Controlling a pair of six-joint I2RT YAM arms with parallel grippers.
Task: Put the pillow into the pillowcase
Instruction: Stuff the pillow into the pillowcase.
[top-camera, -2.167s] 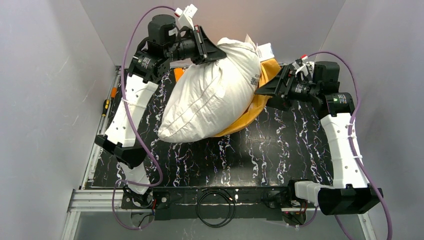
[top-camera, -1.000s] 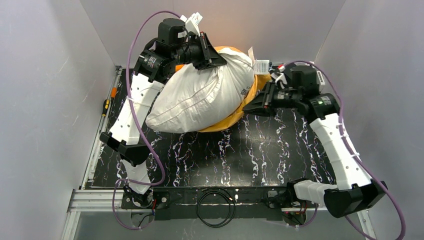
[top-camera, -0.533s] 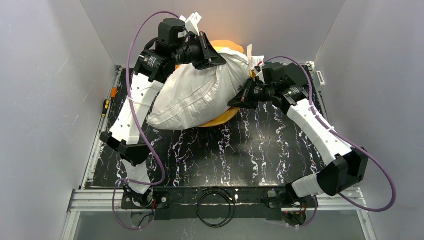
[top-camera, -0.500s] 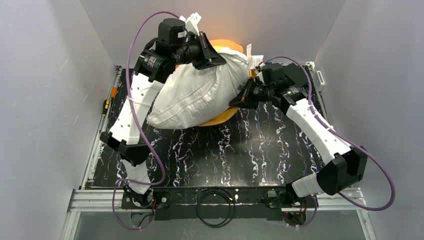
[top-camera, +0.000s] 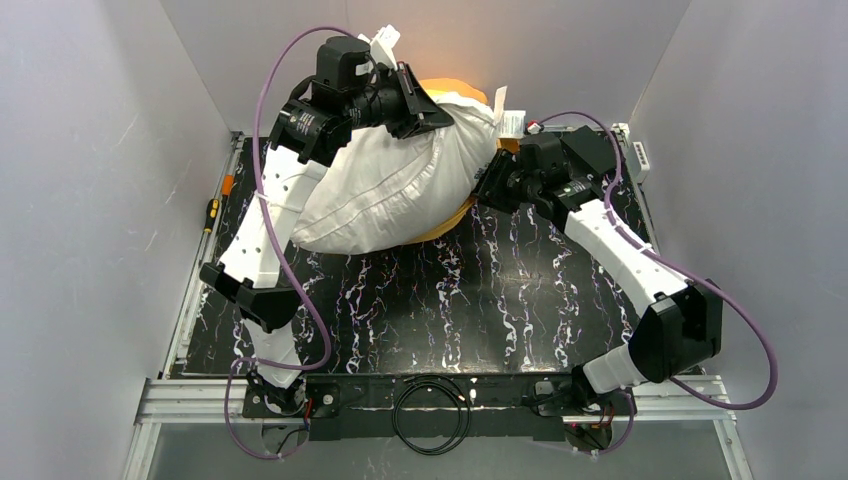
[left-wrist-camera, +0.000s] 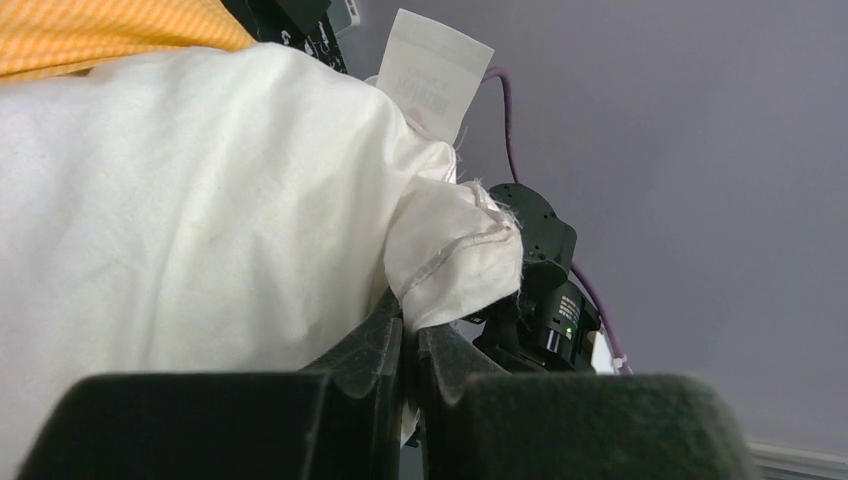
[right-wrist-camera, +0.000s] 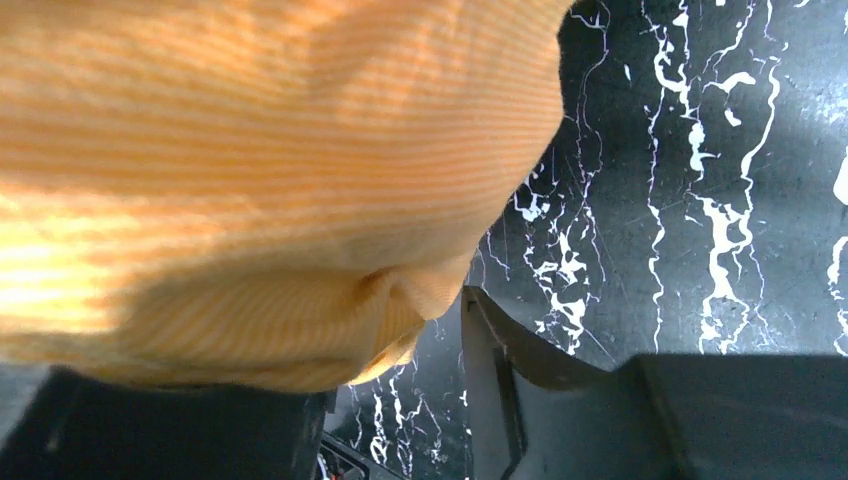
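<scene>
At the far edge of the tabletop (top-camera: 480, 300), the right hand (top-camera: 490, 186) has swung in against the right end of the pillow (top-camera: 390, 190), its fingers (right-wrist-camera: 500, 360) now apart with pillowcase (right-wrist-camera: 250, 150) cloth loose between them. The left hand (left-wrist-camera: 410, 335) stays clenched on a pillow corner, and the pillow lies on the pillowcase, not yet inside.

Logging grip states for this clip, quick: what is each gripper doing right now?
Left gripper: closed on a corner of the pillow.
Right gripper: open, pillowcase fold hanging between its fingers.
</scene>
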